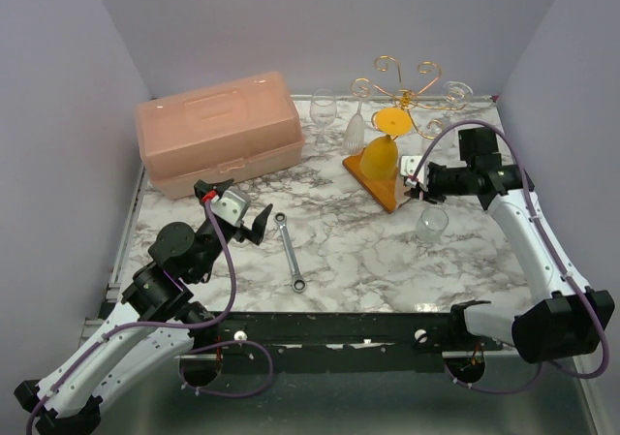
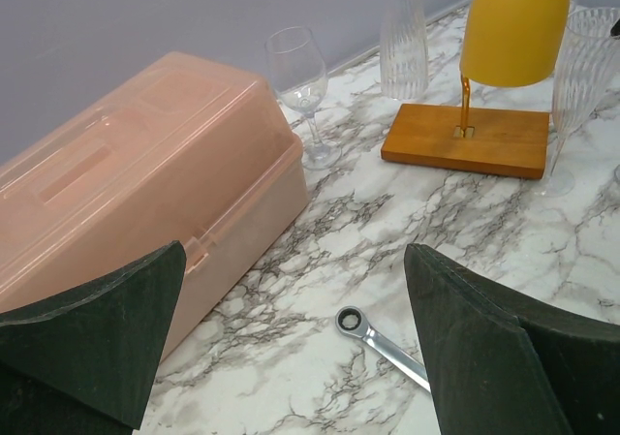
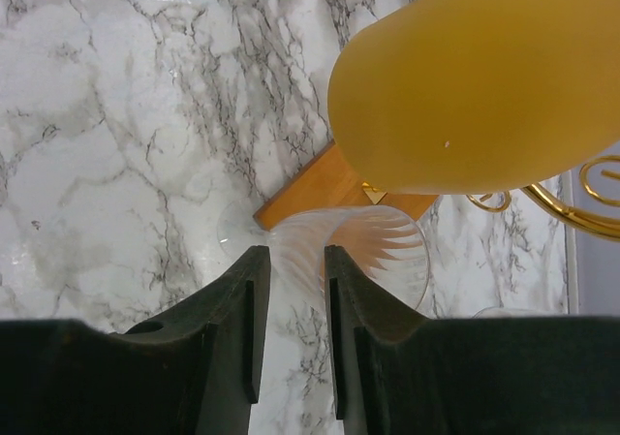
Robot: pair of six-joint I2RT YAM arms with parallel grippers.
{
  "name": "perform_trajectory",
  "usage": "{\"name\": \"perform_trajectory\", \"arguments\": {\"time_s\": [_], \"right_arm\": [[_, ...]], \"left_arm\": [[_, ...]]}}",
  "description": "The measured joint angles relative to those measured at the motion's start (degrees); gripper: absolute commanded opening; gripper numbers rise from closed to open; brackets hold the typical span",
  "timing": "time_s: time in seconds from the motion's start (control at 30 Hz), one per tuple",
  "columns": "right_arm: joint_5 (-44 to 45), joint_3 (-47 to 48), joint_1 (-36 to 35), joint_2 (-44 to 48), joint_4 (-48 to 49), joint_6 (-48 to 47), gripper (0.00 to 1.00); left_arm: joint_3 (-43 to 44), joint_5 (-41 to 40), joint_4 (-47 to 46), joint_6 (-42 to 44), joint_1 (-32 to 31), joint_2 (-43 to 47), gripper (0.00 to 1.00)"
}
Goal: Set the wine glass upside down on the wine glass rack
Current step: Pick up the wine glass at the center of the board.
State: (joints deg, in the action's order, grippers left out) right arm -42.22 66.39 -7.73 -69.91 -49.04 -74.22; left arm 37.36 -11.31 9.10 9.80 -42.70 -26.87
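Note:
A clear ribbed wine glass (image 3: pixel 387 246) stands beside the rack's base, and my right gripper (image 3: pixel 297 261) is closing its two fingers near its rim. The top view shows that gripper (image 1: pixel 418 181) right of the wine glass rack (image 1: pixel 407 81), a gold wire stand on an orange-brown base (image 1: pixel 380 191). A yellow frosted glass (image 1: pixel 383 154) hangs upside down on it. My left gripper (image 2: pixel 295 251) hovers open over the marble with nothing between its fingers; it is at the near left (image 1: pixel 247 217).
A pink plastic box (image 1: pixel 218 130) fills the back left. A ratchet wrench (image 1: pixel 290 251) lies mid-table. A smooth clear glass (image 1: pixel 322 108) stands left of the rack, and a ribbed one (image 1: pixel 355 130) hangs upside down from the rack's left side. Another clear glass (image 1: pixel 433 224) sits near my right arm.

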Motion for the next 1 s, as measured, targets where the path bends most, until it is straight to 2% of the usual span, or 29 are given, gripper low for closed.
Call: {"name": "perform_trajectory", "arguments": {"time_s": [0.23, 0.67, 1.0], "right_arm": [[2.9, 0.0, -1.6, -1.8, 0.1, 0.7, 0.24], [3.8, 1.0, -2.8, -2.0, -2.5, 3.5, 0.01], [3.2, 1.7, -2.8, -0.8, -5.6, 9.6, 0.00]], "left_arm": [[0.0, 0.2, 0.0, 0.0, 0.0, 0.2, 0.99], [0.0, 0.5, 0.0, 0.0, 0.0, 0.3, 0.98], [0.0, 0.5, 0.0, -0.1, 0.2, 0.3, 0.99]]}}
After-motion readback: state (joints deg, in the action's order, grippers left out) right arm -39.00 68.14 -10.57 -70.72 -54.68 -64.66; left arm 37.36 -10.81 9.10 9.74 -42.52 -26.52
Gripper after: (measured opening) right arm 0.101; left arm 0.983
